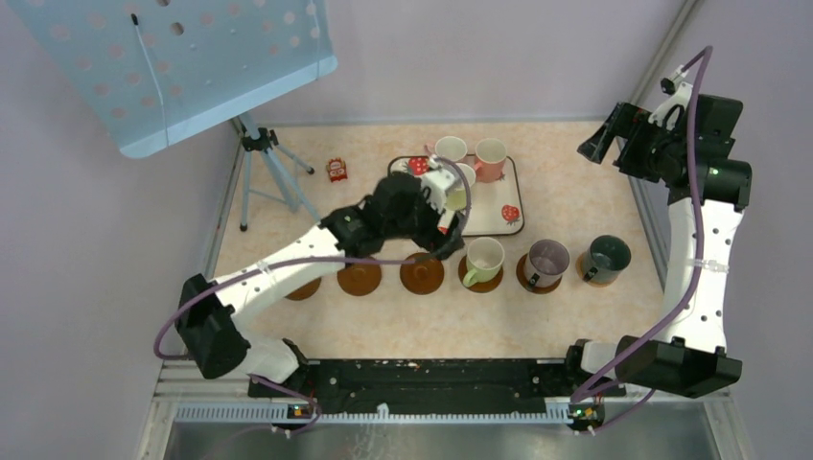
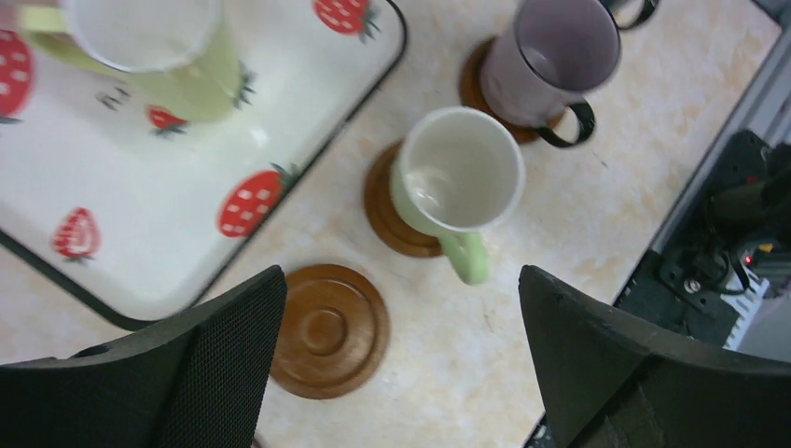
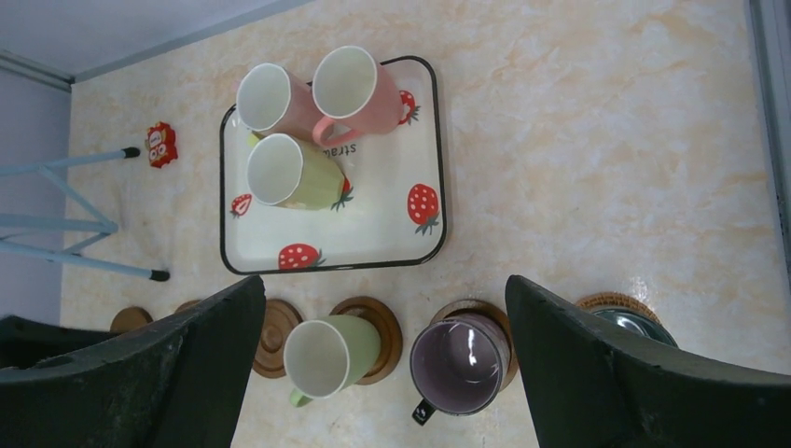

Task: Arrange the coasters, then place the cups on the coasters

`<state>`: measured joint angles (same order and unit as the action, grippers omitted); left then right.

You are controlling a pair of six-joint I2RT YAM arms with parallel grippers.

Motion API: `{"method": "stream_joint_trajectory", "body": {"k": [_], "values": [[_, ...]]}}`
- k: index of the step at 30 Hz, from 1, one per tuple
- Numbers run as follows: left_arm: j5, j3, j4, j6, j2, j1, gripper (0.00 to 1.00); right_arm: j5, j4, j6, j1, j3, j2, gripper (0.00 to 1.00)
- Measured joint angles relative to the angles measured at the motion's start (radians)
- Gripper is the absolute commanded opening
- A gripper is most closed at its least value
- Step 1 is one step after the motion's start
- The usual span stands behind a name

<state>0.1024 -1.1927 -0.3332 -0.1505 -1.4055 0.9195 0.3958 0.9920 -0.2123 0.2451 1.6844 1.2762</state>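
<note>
Risk: reaching into tray (image 3: 373,219), crowded far corner, bumping pink cups (image 3: 350,84) touching light green cup (image 3: 289,173).
Left gripper (image 2: 401,280): spread wide, empty, above row.
Right gripper (image 3: 384,285): spread wide, empty, raised.
Other green cup (image 2: 457,173): on coaster (image 2: 382,210), upright, long axis vertical, mouth up, handle toward near edge.
Bare coasters (image 1: 360,279): left end of row.

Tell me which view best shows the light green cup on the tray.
Right wrist: the light green cup shows whole and sharp on the strawberry tray. In top external the left arm hides part of it; left wrist crops it at the top edge, blurred.
</note>
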Motion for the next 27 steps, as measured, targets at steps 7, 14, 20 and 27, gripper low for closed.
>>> {"method": "stream_joint_trajectory", "body": {"k": [7, 14, 20, 27], "values": [[0.217, -0.241, -0.105, 0.178, -0.130, -0.291, 0.99, 0.003, -0.028, 0.043, 0.000, -0.009, 0.000, 0.98], [0.500, -0.482, -0.264, 0.577, -0.405, -0.487, 0.93, 0.113, -0.064, 0.125, 0.000, -0.023, 0.002, 0.96], [0.621, -0.720, -0.383, 0.912, -0.660, -0.572, 0.87, 0.187, -0.069, 0.134, 0.000, -0.023, 0.025, 0.94], [0.667, -0.857, -0.401, 1.070, -0.831, -0.560, 0.80, 0.207, -0.069, 0.134, 0.000, -0.024, 0.051, 0.94]]}}
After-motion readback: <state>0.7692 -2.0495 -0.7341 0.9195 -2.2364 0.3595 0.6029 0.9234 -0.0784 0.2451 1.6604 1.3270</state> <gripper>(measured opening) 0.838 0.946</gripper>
